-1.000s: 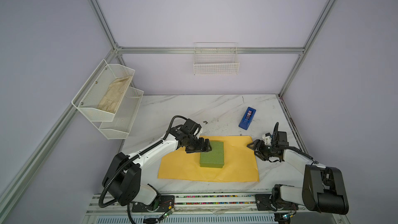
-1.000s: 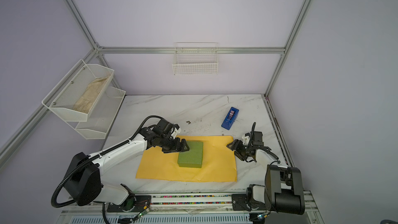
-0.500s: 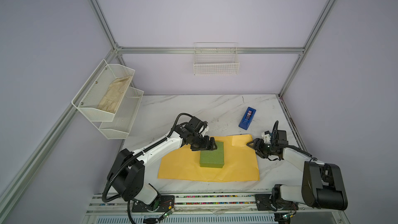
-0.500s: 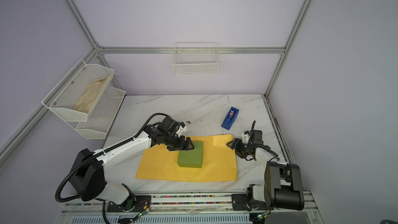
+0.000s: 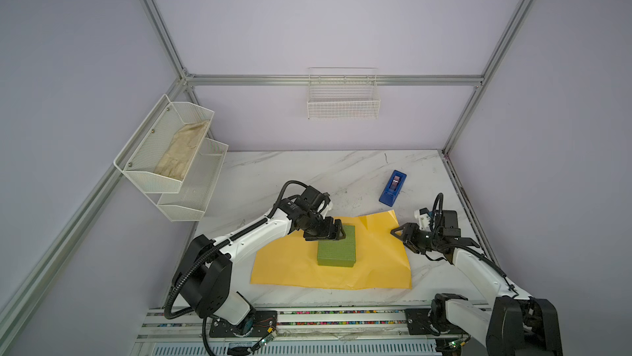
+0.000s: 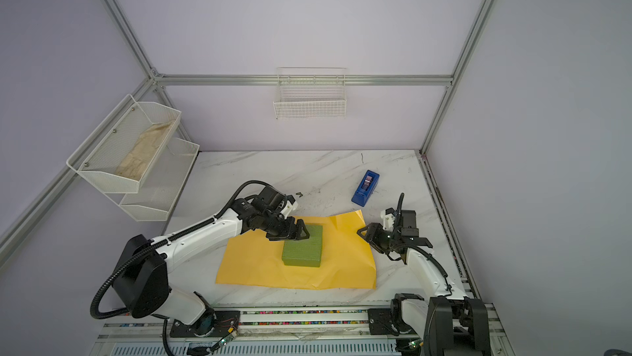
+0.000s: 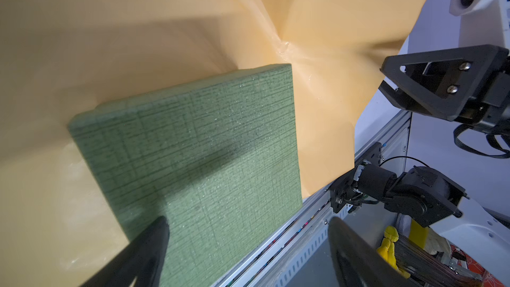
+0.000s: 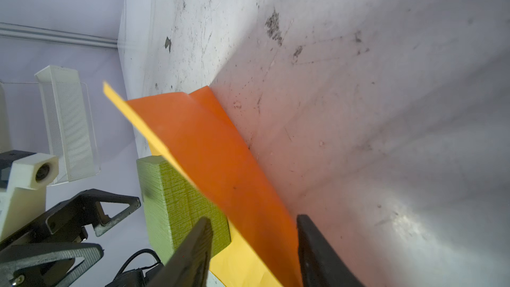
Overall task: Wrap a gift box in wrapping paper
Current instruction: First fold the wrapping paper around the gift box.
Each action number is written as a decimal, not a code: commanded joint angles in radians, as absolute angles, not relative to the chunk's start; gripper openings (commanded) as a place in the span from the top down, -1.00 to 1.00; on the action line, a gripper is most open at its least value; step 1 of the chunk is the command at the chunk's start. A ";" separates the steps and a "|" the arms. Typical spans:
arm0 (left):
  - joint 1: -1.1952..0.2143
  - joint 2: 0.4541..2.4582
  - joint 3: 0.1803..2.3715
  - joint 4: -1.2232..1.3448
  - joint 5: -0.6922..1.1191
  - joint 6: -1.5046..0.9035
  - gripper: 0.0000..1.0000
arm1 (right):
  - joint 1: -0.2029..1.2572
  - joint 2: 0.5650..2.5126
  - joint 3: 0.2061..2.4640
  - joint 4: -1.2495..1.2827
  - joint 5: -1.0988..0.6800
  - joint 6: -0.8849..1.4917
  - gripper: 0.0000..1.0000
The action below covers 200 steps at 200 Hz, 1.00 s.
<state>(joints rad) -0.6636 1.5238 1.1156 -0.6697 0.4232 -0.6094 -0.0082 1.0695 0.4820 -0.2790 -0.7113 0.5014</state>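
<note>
Jaws wide apart on left gripper (image 5: 333, 234), empty, above far end of box (image 5: 337, 251), hiding that edge in both top views. Partly apart on right gripper (image 5: 396, 232), astride raised right edge of paper (image 5: 284, 265); contact unclear. Box on paper, toward front of table (image 5: 307, 173).

A: Where do both top views look from?
B: High at the front, down over the whole table (image 5: 307, 173). The wrist views look from close by, facing each other across the gift box (image 7: 193, 147) and wrapping paper (image 8: 220, 161), which all views share.
</note>
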 commanded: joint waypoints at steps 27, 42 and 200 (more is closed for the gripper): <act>-0.670 1.481 1.211 -0.653 0.420 -0.612 -0.77 | 0.106 1.035 0.568 -0.374 -0.607 0.532 0.28; -0.670 1.477 1.210 -0.655 0.417 -0.612 -0.76 | 0.158 1.033 0.596 -0.391 -0.562 0.549 0.40; -0.722 1.588 1.320 -0.365 0.359 -0.945 -0.72 | 0.609 1.214 0.859 -0.302 -0.330 0.766 1.00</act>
